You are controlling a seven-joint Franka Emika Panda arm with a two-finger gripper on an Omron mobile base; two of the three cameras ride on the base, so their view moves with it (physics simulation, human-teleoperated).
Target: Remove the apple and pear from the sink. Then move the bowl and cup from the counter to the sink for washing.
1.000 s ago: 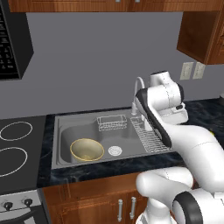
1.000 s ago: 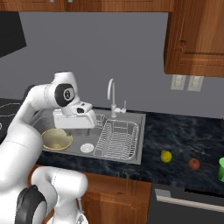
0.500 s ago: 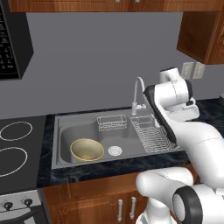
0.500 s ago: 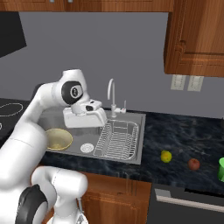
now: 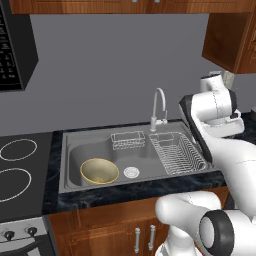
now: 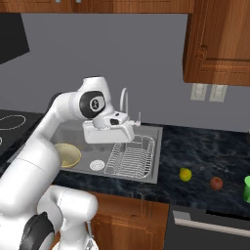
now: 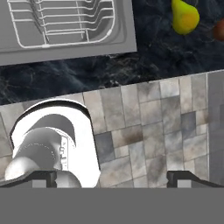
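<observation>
The tool [image 6: 133, 128] hangs empty with its tips spread wide, above the sink [image 6: 152, 131] near the rack, pointing down past the table [image 6: 205, 161] edge. The bowl [image 5: 99, 171] already sits in the left basin, at about nine o'clock from the drain. On the table to the right lie the pear [image 6: 185, 174] and, at three o'clock from it, the apple [image 6: 216, 183], both out of the sink. The cup [image 6: 248, 188] stands at three o'clock from the apple, at the frame's edge, well apart from the tool. That leaves the cup as the likely step in hand. To do it well, I would swing the arm right over both fruits without brushing them, come down straight over the cup, close across its tapered sides near the middle so it does not slip, then lift clear before carrying it to the basin beside the bowl. No brand, label or writing can be read anywhere.
</observation>
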